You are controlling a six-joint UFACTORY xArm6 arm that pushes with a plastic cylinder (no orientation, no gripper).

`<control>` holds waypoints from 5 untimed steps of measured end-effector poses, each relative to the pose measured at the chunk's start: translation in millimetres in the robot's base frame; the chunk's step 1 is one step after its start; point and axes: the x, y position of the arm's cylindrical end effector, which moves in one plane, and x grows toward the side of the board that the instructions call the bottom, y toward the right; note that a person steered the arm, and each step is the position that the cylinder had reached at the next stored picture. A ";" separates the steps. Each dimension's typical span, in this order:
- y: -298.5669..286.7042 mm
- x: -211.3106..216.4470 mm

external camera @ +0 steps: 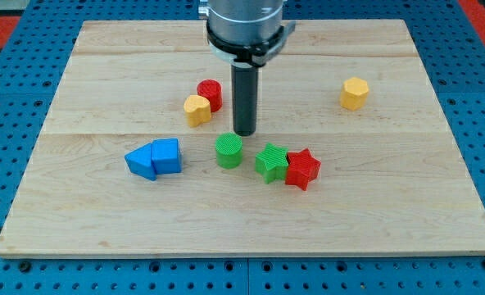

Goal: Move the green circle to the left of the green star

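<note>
The green circle (228, 151) stands on the wooden board (406, 205), just to the left of the green star (270, 161), with a small gap between them. The green star touches a red star (302, 169) on its right. My tip (244, 132) is just above and slightly right of the green circle, close to its upper right edge.
A red circle (210, 94) and a yellow block (197, 110) sit together at the tip's upper left. Two blue blocks (154, 158) lie touching at the left. A yellow hexagon (354, 93) stands alone at the upper right.
</note>
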 end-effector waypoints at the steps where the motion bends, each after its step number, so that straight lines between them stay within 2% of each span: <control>1: -27.7 -0.4; 3: -43.7 1.7; 5: -15.8 4.1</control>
